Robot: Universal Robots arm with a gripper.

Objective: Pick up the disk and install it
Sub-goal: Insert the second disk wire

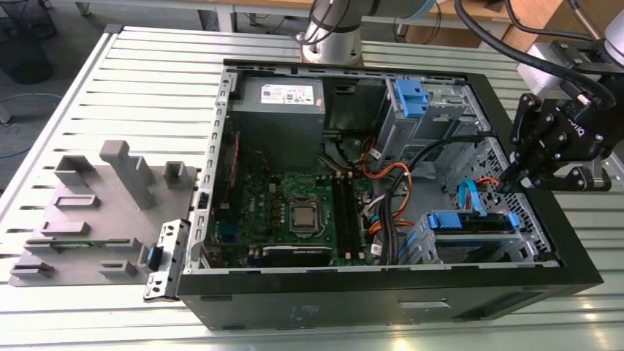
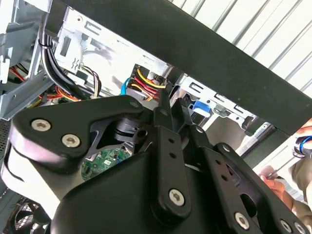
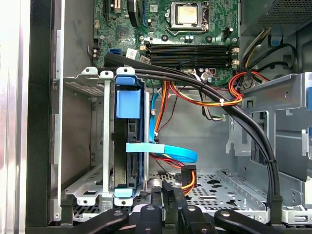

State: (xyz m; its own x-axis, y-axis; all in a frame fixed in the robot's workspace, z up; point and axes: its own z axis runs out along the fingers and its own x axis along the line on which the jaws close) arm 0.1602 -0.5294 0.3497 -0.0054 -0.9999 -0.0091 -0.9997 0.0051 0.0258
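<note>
The disk [image 1: 474, 222] sits edge-on in its blue carrier inside the metal drive cage [image 1: 527, 245], at the corner of the open computer case nearest the exterior view's right. The first wrist view shows the disk [image 3: 130, 146] slotted upright between the cage rails, with a blue data cable [image 3: 175, 155] and coloured power wires at its end. My gripper [image 1: 507, 184] hangs above the case's right wall, just beside the cage. Its fingers are slightly open with nothing between them. In the first wrist view the gripper [image 3: 168, 194] points down at the cage floor next to the disk.
Thick black cables [image 3: 253, 136] and orange wires cross the case between motherboard [image 1: 292, 205] and cage. A grey power supply [image 1: 280, 110] and a second blue bracket [image 1: 410, 95] sit at the back. A grey fixture block [image 1: 98, 212] lies left of the case. A hand [image 2: 273, 179] shows outside the case.
</note>
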